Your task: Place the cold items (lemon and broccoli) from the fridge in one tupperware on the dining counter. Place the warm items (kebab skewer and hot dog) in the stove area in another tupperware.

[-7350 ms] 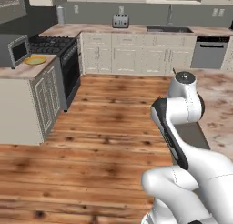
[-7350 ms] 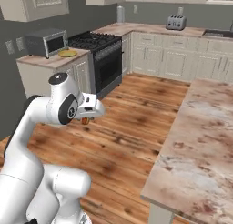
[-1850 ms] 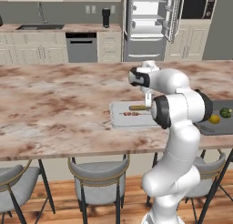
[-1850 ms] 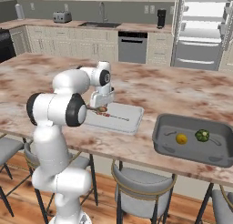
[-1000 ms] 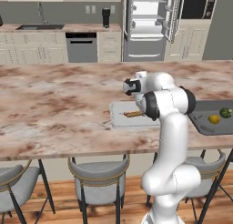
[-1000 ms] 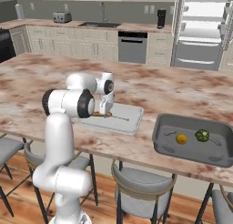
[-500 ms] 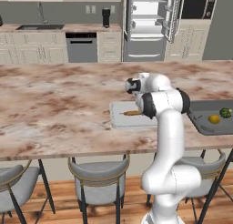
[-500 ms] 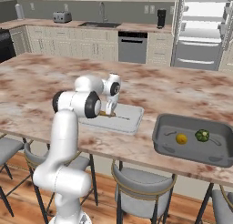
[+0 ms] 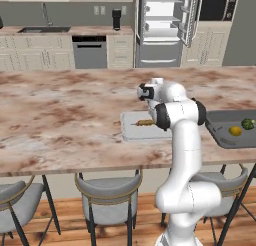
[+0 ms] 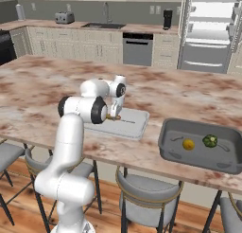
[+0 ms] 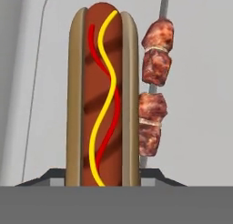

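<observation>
My gripper [image 11: 104, 175] points down into the light grey tupperware tray [image 9: 132, 133] [image 10: 133, 127] on the dining counter [image 9: 60, 125], shut on the hot dog [image 11: 102, 95] [image 9: 145, 122] [image 10: 112, 117]. The hot dog hangs low over the tray floor [image 11: 200, 104]. Beside it the kebab skewer [image 11: 154, 91] lies flat in the same tray. Further right stands the dark grey tupperware [image 9: 220, 136] [image 10: 198, 164] with the lemon [image 9: 235, 131] [image 10: 188, 144] and the broccoli [image 9: 248, 124] [image 10: 210, 141] inside. Behind the counter, the fridge [image 9: 160, 30] [image 10: 208, 33] stands with its doors open.
Grey-seated stools [image 9: 107, 192] [image 10: 146, 192] line the near edge of the counter below the trays. A dishwasher [image 9: 90, 52] and a sink [image 10: 105, 25] sit along the back wall. Bare marble stretches left of the light tray.
The base has driven from the stove area to the dining counter. Over the last second the arm has folded closer above the light tray, with the hot dog staying low in it.
</observation>
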